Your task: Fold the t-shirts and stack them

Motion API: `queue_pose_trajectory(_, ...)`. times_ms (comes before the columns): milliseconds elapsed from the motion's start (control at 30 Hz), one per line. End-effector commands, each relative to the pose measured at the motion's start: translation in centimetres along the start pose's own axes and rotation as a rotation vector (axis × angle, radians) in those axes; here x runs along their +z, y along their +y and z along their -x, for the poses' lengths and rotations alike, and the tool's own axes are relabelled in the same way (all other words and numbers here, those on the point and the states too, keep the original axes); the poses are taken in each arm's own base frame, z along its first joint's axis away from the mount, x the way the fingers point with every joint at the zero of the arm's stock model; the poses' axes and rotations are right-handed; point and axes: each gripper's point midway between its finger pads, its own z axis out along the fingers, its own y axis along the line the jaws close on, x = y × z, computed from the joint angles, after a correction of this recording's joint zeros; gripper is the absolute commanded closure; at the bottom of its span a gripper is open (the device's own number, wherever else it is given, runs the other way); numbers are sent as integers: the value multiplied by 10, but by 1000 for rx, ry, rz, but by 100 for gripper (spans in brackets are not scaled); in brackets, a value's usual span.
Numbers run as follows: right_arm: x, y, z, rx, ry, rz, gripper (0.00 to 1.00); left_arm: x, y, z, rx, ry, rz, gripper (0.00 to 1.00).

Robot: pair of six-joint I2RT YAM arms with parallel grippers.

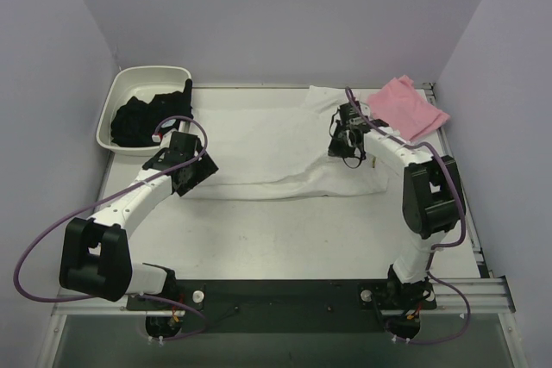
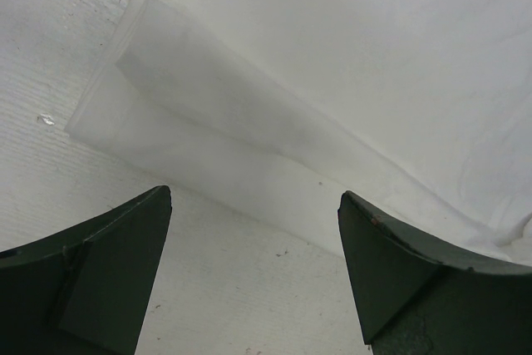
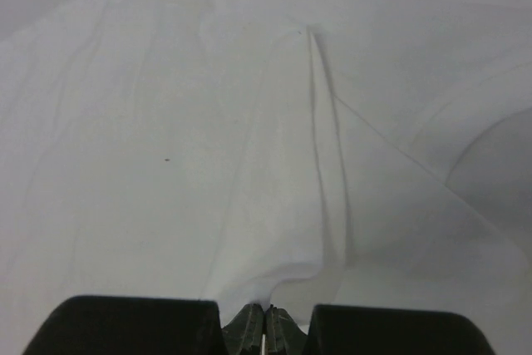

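A white t-shirt point(image 1: 259, 144) lies spread across the middle of the table, showing mostly plain white cloth. A small yellow-brown print or tag shows on its right part. A pink t-shirt point(image 1: 407, 106) lies folded at the back right. My left gripper point(image 1: 197, 170) is open and empty at the shirt's left edge. In the left wrist view it point(image 2: 253, 193) hovers over bare table, with a folded edge of the shirt point(image 2: 249, 147) just ahead. My right gripper point(image 1: 348, 146) is over the shirt's right part. In the right wrist view it point(image 3: 266, 313) is shut on a pinched fold of the white cloth point(image 3: 166, 122).
A white plastic tub point(image 1: 121, 92) with dark clothes in it stands at the back left. Grey walls close in the table on the left, back and right. Bare table point(image 1: 285, 239) lies between the shirt and the arm bases.
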Motion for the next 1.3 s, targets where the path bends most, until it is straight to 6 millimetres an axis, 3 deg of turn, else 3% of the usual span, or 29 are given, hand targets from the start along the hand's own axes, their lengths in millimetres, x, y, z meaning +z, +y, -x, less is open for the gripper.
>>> queue_pose_trajectory(0, -12, 29, 24, -45, -36, 47, 100, -4, -10, 12, 6, -46, -33, 9)
queue_pose_trajectory(33, -17, 42, 37, -52, -59, 76, 100, -4, -9, 12, 8, -45, -29, 9)
queue_pose_trajectory(133, -12, 58, 41, -69, -40, 107, 100, -3, -8, 11, 10, -42, -26, 9)
queue_pose_trajectory(167, -16, 72, 50, -73, -50, 150, 100, -4, -8, 12, 12, -45, -27, 9)
queue_pose_trajectory(233, -3, 81, 48, -83, -24, 165, 100, -5, -8, 11, 14, -44, -28, 9)
queue_pose_trajectory(367, 9, 110, 63, -84, -19, 238, 100, -5, -8, 11, 16, -44, -28, 9)
queue_pose_trajectory(567, 40, 130, 56, -95, 29, 276, 100, -3, -5, 8, 21, -39, -22, 9)
queue_pose_trajectory(700, 39, 143, 63, -109, 15, 303, 98, -2, -4, 5, 24, -31, -22, 9)
queue_pose_trajectory(733, 39, 138, 67, -120, -5, 277, 69, -1, -3, 4, 27, -27, -20, 9)
queue_pose_trajectory(800, 30, 129, 70, -134, -36, 240, 35, 1, -1, 3, 29, -25, -13, 9)
queue_pose_trajectory(833, 26, 120, 76, -143, -74, 195, 8, 1, 1, 1, 30, -22, -10, 9)
queue_pose_trajectory(867, 6, 118, 87, -164, -129, 191, 1, 2, 0, 1, 29, -23, -13, 9)
queue_pose_trajectory(900, -3, 113, 89, -174, -155, 172, 0, 2, -1, 1, 29, -20, -20, 9)
queue_pose_trajectory(933, -2, 92, 82, -177, -162, 101, 0, 2, -1, -1, 29, -16, -20, 9)
queue_pose_trajectory(967, -27, 92, 89, -184, -206, 117, 0, 3, -1, -1, 27, -16, -23, 9)
queue_pose_trajectory(1000, -35, 84, 90, -183, -226, 91, 0, 4, -1, -3, 26, -12, -23, 9)
queue_pose_trajectory(1033, -31, 66, 72, -186, -198, 50, 0, 4, -1, -2, 26, -14, -23, 9)
queue_pose_trajectory(1067, -50, 61, 77, -171, -235, 47, 0, 5, -1, -3, 27, -13, -23, 9)
queue_pose_trajectory(1133, -48, 38, 57, -164, -204, 9, 0, 5, -1, -3, 27, -15, -23, 9)
queue_pose_trajectory(1167, -56, 31, 55, -156, -215, 0, 0, 6, -1, -4, 28, -12, -24, 9)
queue_pose_trajectory(1267, -54, 3, 36, -137, -197, -43, 0, 7, -1, -2, 27, -21, -16, 9)
